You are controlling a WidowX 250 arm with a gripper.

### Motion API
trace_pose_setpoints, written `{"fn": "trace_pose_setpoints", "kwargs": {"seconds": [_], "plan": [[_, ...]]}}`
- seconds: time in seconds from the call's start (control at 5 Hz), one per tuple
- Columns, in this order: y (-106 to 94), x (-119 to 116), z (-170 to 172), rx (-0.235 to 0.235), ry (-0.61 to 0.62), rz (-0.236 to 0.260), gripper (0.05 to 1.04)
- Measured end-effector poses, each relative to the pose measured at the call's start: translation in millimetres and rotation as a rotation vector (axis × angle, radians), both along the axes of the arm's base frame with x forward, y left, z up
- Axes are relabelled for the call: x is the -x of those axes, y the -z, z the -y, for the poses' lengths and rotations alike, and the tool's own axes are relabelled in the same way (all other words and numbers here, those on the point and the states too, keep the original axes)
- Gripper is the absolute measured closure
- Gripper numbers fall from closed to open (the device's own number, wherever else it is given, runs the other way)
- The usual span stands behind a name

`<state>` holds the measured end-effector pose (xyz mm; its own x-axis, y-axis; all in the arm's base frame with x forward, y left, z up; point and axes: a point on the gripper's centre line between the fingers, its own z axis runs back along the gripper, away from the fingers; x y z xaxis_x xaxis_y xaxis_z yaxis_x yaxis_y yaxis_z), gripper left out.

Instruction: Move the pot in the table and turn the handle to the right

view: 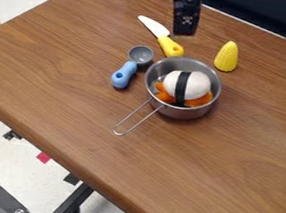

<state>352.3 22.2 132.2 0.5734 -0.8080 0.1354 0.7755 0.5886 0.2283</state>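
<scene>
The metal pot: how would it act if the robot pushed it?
The pot looks rigid and should slide without bending. Pushing its jutting wire handle would probably swing it round. The black-banded white piece inside might shift.

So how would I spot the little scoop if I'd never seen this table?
On the brown wooden table, find the round metal pot. Just to its left in the picture lies the scoop, with a small gray bowl and a stubby blue handle. That blue handle sets it apart from the nearby yellow-handled knife.
</scene>
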Motion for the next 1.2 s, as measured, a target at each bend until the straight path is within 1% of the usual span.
{"fn": "trace_pose_setpoints", "kwargs": {"seconds": [0.2, 0.4, 0.6, 0.8, 1.0, 1.2], "plan": [[-3.0, 13.8, 2.4, -0.004, -0.025, 0.002, 0.084], [-0.7, 26.7, -4.6, 0.002, -0.238, -0.030, 0.084], [6.8, 35.4, -21.6, 0.027, -0.370, -0.053, 0.084], [10.9, 42.9, -58.5, 0.011, -0.522, -0.038, 0.084], [11.7, 49.3, -89.3, 0.023, -0.602, -0.016, 0.084], [17.0, 60.1, -110.1, 0.040, -0.662, -0.016, 0.084]]}}
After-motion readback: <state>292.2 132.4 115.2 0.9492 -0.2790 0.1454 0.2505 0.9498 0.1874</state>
